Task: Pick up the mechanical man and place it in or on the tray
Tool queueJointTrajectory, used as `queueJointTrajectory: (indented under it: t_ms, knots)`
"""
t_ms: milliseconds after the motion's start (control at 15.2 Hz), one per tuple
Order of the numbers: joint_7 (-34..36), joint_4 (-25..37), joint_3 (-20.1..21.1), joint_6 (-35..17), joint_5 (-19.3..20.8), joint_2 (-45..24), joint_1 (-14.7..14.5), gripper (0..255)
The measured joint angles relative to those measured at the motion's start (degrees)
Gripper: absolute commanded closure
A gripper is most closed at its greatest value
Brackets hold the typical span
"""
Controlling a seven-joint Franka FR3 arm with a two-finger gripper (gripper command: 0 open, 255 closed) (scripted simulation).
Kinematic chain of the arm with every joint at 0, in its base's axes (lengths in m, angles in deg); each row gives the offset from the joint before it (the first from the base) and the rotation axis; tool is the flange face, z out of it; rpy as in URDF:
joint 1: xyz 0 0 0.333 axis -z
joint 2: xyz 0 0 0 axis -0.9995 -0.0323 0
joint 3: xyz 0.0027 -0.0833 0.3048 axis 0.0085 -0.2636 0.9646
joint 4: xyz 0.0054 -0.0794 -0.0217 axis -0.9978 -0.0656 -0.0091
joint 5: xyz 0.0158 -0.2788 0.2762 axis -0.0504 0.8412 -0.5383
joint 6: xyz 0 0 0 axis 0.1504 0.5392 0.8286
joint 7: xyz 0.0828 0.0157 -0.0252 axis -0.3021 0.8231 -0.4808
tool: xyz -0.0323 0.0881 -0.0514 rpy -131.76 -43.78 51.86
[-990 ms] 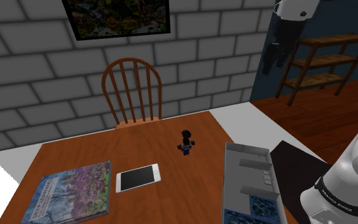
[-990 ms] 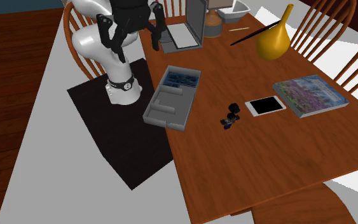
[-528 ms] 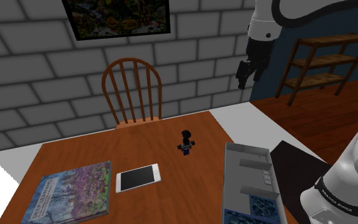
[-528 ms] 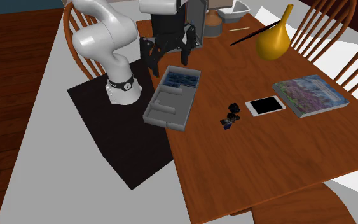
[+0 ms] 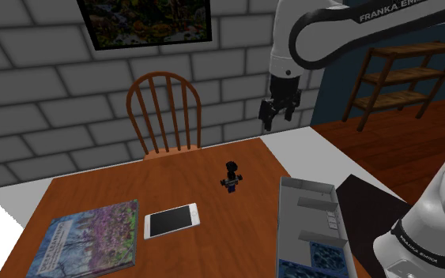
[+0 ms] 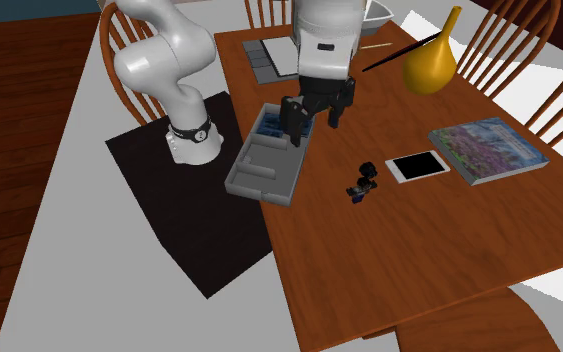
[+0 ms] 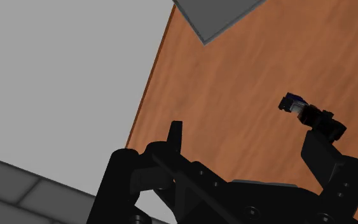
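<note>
In the shoulder view's nearest part, a book (image 5: 88,241) with a flowered cover and a white-framed phone (image 5: 171,220) lie flat, side by side, on the wooden tabletop (image 5: 213,245). To that view's right sits the grey tray (image 5: 283,229) — long, divided into compartments, with a blue-patterned part at its near end. Further in, the mechanical man (image 5: 231,175), a small dark figure, rests on the bare tabletop between phone and tray, touching neither. Above and beyond it, the white arm (image 5: 323,31) holds the black jaws in the air, pointing down — spread apart, nothing between them, well clear of the figure. Behind the tabletop stand a wooden chair (image 5: 164,114) and a grey block wall (image 5: 47,87) with a framed picture (image 5: 149,20).
</note>
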Motion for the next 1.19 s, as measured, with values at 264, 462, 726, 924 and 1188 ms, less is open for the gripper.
queueJointTrajectory:
  t_ms: [264,462,726,924,1188]
  knots:
    - [4.1,3.3,2.6,-3.1,0.1,-7.3,-0.7,0]
    - [7.9,6.2,4.7,-5.6,0.7,-13.6,-1.5,0]
    - [12.3,11.1,6.5,-8.2,2.4,-22.2,-2.6,0]
    - [15.4,15.7,7.2,-9.0,4.0,-28.5,-3.7,0]
    - [16.9,16.4,7.3,-11.3,5.0,-31.9,-4.3,0]
